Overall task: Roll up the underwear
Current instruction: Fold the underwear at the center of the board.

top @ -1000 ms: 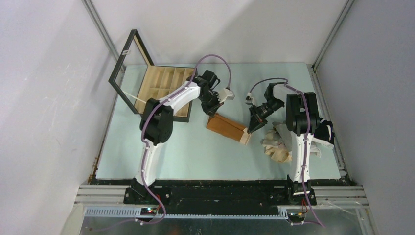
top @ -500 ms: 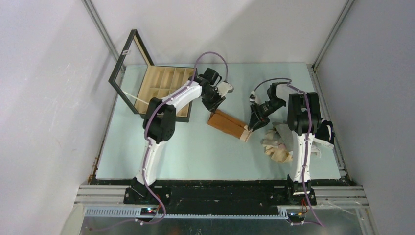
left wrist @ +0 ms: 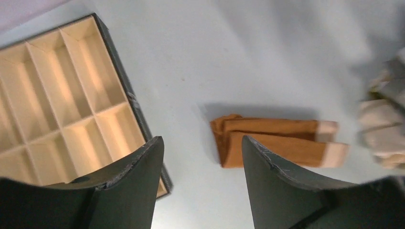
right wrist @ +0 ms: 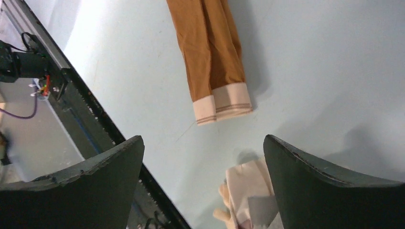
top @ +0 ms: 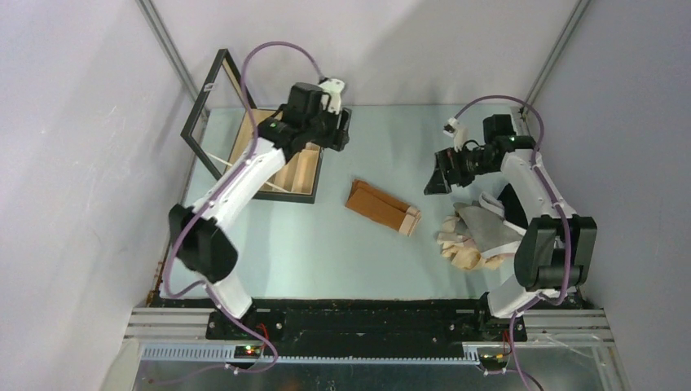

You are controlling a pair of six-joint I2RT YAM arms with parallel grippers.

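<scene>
Pale blue bench (top: pixel 310 252) sits between plain grey walls (top: pixel 73 163). Folded brown underwear (top: pixel 381 208) lies flat on it. Both left claw (left wrist: pixel 201 143) and right claw (right wrist: pixel 203 139) gape wide, holding nothing.

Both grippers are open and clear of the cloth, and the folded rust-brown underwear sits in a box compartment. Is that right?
Not quite. The rust-brown underwear lies on the table outside the box, not in a compartment; the left wrist view shows it. The left gripper and right gripper are indeed open and clear of the cloth.
</scene>
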